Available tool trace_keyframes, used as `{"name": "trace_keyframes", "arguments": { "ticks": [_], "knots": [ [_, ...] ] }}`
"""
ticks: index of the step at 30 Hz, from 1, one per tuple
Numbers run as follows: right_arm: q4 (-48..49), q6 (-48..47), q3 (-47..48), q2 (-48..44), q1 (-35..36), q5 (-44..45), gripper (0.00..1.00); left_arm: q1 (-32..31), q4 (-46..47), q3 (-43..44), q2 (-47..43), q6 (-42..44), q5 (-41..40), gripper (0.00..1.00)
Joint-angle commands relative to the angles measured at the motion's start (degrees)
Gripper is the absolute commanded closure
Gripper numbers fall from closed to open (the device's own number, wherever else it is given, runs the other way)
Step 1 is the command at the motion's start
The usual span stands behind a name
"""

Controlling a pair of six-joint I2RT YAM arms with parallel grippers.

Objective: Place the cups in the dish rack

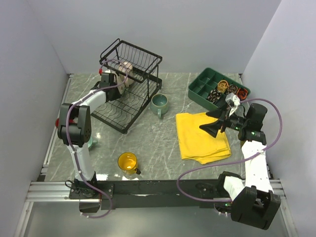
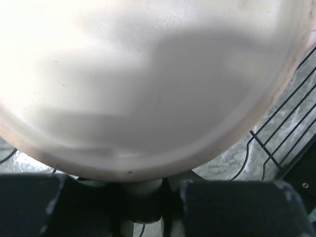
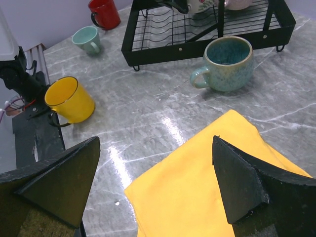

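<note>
A pale cream-beige cup is at the lower tier of the black wire dish rack, with my left gripper shut on it. Its wall fills the left wrist view, and its handle sits between the dark fingers. A teal-green cup stands just right of the rack, and a yellow cup stands near the front. The right wrist view shows the yellow cup, a small teal cup, a red cup and the rack. Over a yellow cloth my right gripper is open and holds nothing.
A green compartmented tray with small items sits at the back right. The folded yellow cloth lies under the right gripper. White walls close in the table on three sides.
</note>
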Motion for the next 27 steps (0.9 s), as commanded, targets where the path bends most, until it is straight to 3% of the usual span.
{"name": "trace_keyframes", "arguments": {
  "ticks": [1,11,18,27],
  "knots": [
    [0.3,-0.5,1.9,-0.1,-0.8,-1.7,0.00,0.2,4.9,5.7,0.4,2.4,-4.4,0.87],
    [0.1,-0.2,2.1,0.2,-2.4,-3.0,0.00,-1.0,2.5,9.9,4.6,3.2,-7.7,0.68],
    [0.0,-0.2,2.1,0.2,-3.0,-3.6,0.00,-1.1,1.2,11.2,5.1,4.5,-9.5,0.49],
    [-0.7,-0.6,2.2,0.5,-3.7,-3.8,0.00,-1.2,3.8,7.6,-0.7,4.6,-6.2,0.36]
  ]
}}
